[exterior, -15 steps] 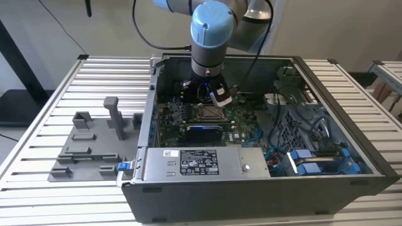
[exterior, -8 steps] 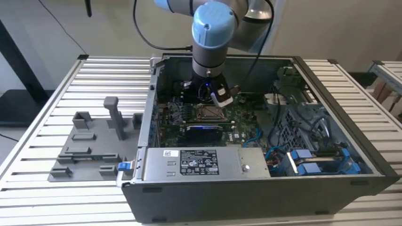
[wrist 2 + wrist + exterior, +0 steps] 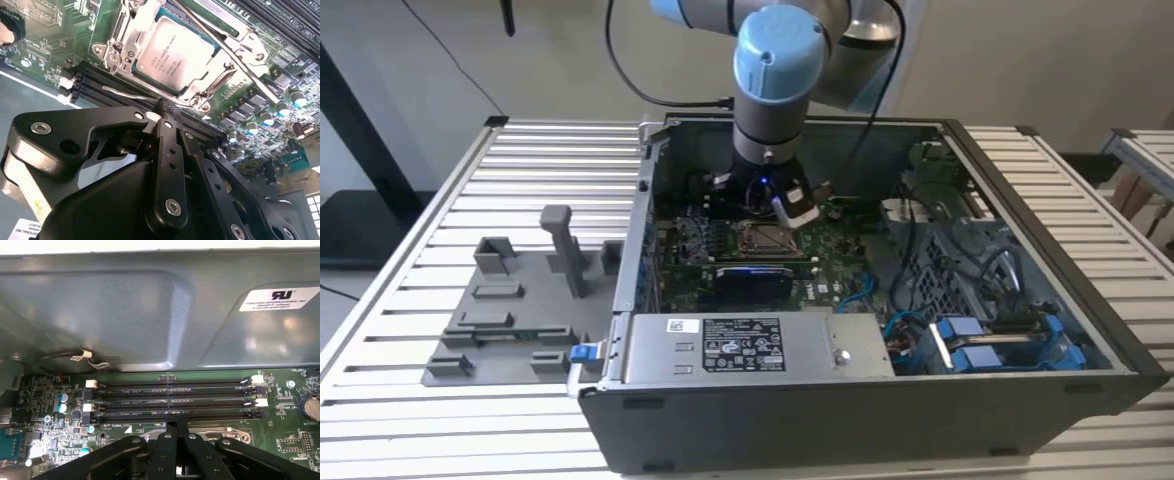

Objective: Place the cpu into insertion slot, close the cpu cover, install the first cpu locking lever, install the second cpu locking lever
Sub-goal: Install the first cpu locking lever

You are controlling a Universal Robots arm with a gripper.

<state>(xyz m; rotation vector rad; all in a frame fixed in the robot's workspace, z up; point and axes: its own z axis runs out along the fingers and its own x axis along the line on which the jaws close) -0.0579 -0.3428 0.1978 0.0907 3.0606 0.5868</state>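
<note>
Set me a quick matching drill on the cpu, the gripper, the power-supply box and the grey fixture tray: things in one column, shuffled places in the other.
Things:
1. cpu
2. gripper
3. power-supply box
4. grey fixture tray

Places:
A. outside the computer case, on the slatted table
B. seated flat, framed by the cpu cover
C. inside the case, low over the motherboard
D. along the case wall nearest the exterior camera

Pairs: 1-B, 2-C, 3-D, 4-A
</note>
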